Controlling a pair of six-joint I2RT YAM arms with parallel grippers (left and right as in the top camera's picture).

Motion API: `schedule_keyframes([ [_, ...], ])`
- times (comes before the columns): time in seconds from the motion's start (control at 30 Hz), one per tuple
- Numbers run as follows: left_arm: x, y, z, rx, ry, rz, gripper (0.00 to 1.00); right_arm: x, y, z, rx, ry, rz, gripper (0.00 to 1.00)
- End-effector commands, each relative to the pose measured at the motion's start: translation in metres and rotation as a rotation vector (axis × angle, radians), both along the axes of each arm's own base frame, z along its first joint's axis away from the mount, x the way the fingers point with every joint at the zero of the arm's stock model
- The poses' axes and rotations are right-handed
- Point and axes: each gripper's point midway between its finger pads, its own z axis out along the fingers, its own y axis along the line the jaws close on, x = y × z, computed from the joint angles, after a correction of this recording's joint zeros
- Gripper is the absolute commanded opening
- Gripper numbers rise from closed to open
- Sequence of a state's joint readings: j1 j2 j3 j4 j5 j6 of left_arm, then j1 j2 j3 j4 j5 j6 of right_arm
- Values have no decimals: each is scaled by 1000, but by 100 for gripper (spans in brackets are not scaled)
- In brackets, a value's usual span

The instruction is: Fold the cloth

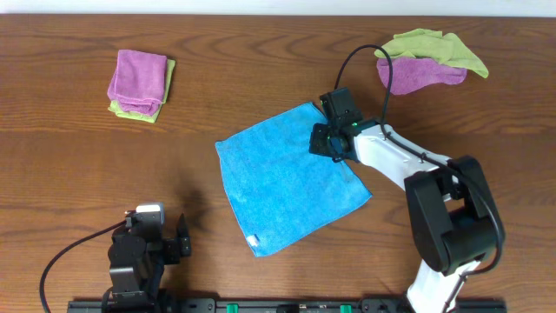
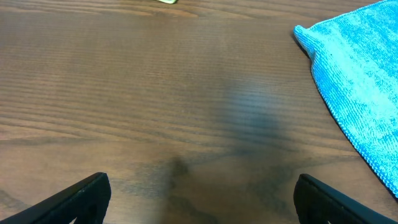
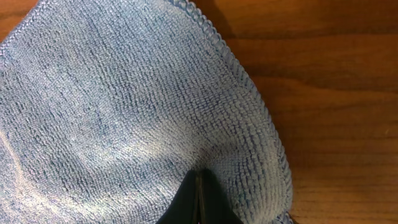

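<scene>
Cloth point(image 1: 291, 178) lies flat on the surface point(image 1: 69, 174). White corner tag point(image 1: 251, 241): too small to read. Right gripper point(image 3: 198, 186) is closed, pinching the cloth near its edge. Left gripper point(image 2: 200, 193) is wide and empty.

The cloth point(image 1: 291, 178) lies spread flat on the bench point(image 1: 69, 165) a little right of the overhead frame's centre, turned so its corners point up, down, left and right, with its small tag point(image 1: 251, 241) at the lowest corner. The right gripper point(image 1: 332, 146) sits on the cloth near its upper corner, just inside the upper right edge, its arm reaching in from the lower right. The left gripper point(image 2: 202, 202) is at the lower left of the frame, over bare bench, well apart from the cloth's left corner. A folded stack of two cloths point(image 1: 139, 83) lies at the upper left, and a loose heap of two cloths point(image 1: 430, 59) at the upper right, one partly on the other.
</scene>
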State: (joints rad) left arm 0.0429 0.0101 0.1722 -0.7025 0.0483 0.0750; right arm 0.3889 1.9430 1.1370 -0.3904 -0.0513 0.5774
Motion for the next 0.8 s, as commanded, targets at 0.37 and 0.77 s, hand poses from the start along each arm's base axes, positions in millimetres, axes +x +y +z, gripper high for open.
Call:
schedule_keyframes([
  [0.37, -1, 1, -6, -5, 13, 10, 95, 9, -38, 144, -156, -121, -42, 40],
  [0.77, -1, 1, -6, -5, 13, 10, 95, -119, -63, 272, -22, -190, 38, 2],
])
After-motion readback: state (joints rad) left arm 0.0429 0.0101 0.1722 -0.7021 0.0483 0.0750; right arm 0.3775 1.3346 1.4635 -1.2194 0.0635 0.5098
